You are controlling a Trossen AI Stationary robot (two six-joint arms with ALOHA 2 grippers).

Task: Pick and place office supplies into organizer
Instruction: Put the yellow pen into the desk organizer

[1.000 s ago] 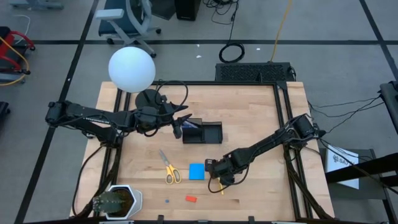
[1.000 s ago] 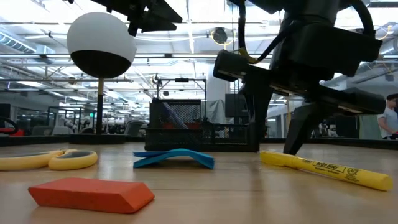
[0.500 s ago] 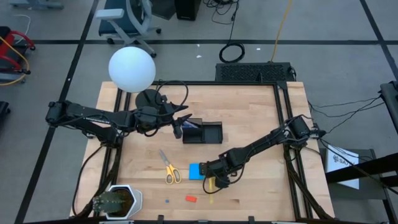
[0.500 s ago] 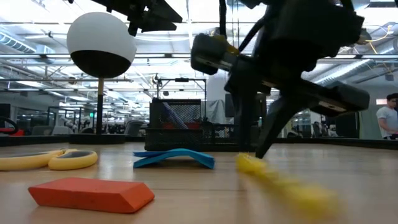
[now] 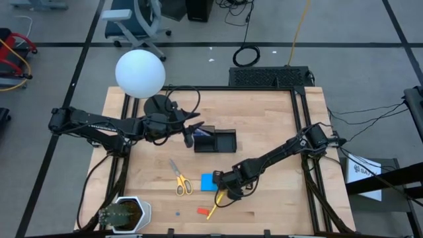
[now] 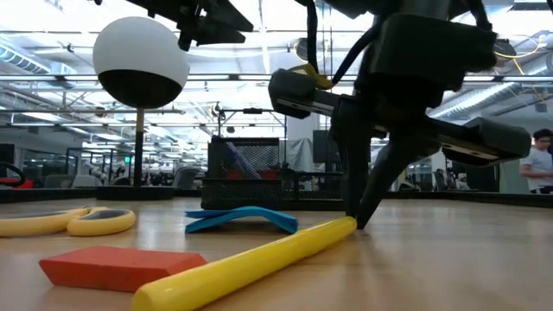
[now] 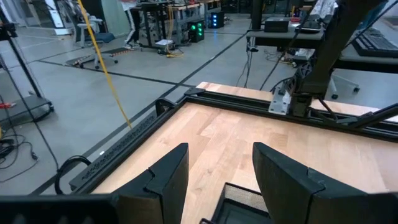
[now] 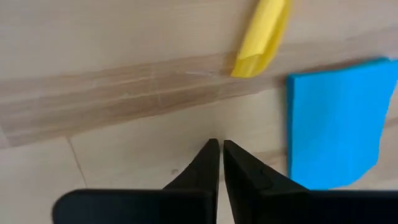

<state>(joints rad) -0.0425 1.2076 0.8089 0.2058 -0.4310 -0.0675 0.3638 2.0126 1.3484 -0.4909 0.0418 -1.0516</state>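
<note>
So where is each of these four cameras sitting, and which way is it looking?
High view: overhead, looking straight down on the table; shows both arms.
Low view: at tabletop height, looking across; the right gripper comes down by the yellow highlighter.
Left wrist view: looks past the left gripper, fingers apart.
Right wrist view: looks down past shut fingers.
Shared: right wrist and high views both show the blue note pad.

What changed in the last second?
The right gripper closed, but on nothing: its fingers meet over bare wood. The yellow highlighter got knocked away from it and swung round; it now lies angled next to the red eraser. The arm shifted slightly toward the blue pad. Unchanged: left gripper open over the organizer, scissors, pad, eraser.
</note>
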